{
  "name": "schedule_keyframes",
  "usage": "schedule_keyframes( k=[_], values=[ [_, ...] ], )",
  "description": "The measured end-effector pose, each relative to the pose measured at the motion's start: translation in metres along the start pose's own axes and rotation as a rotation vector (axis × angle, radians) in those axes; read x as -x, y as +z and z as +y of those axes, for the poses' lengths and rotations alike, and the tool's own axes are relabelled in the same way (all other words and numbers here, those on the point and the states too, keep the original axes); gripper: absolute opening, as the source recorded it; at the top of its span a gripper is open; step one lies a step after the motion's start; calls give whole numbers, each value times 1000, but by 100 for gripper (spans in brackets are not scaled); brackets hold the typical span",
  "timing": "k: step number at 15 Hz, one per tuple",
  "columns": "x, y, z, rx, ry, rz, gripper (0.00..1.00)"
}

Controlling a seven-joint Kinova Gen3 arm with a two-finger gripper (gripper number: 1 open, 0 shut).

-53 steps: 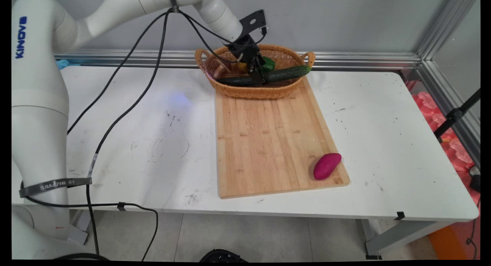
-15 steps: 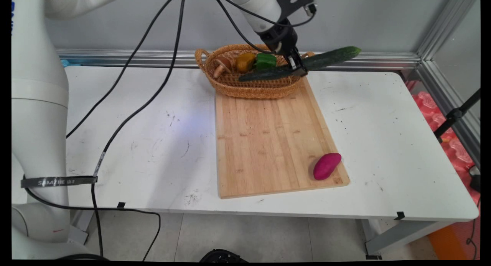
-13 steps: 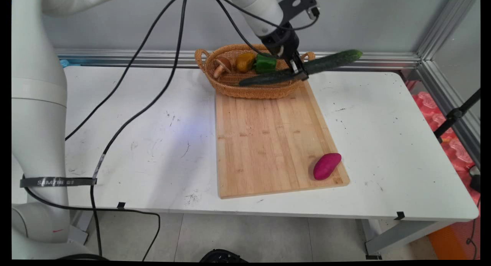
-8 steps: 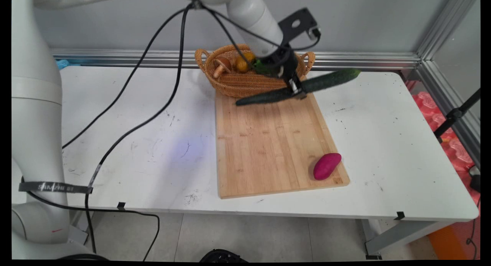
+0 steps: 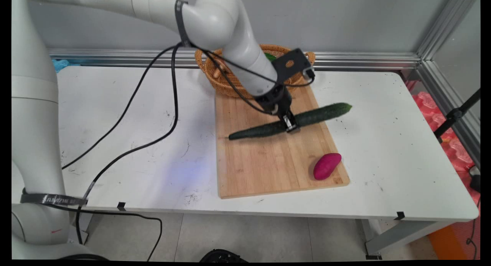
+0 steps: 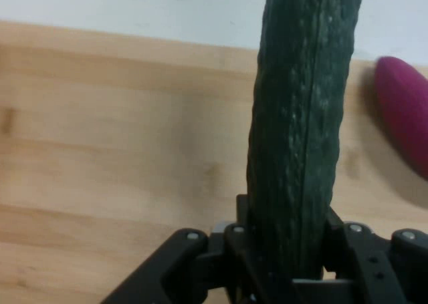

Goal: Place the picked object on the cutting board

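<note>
A long dark green cucumber hangs level over the wooden cutting board, its right end reaching past the board's right edge. My gripper is shut on the cucumber's middle. A magenta sweet potato lies at the board's near right corner, apart from the cucumber. In the hand view the cucumber runs up from between the fingers and covers the middle of the picture.
A wicker basket stands at the board's far end, mostly hidden by the arm; a bit of green vegetable shows in it. Black cables hang over the table's left half. The white table ends at a metal rail behind.
The gripper has lifted the cucumber out of the basket, swung it right, then brought it forward and down over the cutting board's middle. The sweet potato has not moved.
</note>
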Motion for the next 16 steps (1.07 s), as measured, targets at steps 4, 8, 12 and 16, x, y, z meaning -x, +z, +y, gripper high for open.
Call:
schedule_keyframes(
  k=[4,8,12,16],
  values=[
    [10,10,18,18,-16,-9,0],
    [19,20,37,37,-35,-14,0],
    [26,28,46,41,-52,-20,0],
    [32,35,48,39,-65,-23,0]
  ],
)
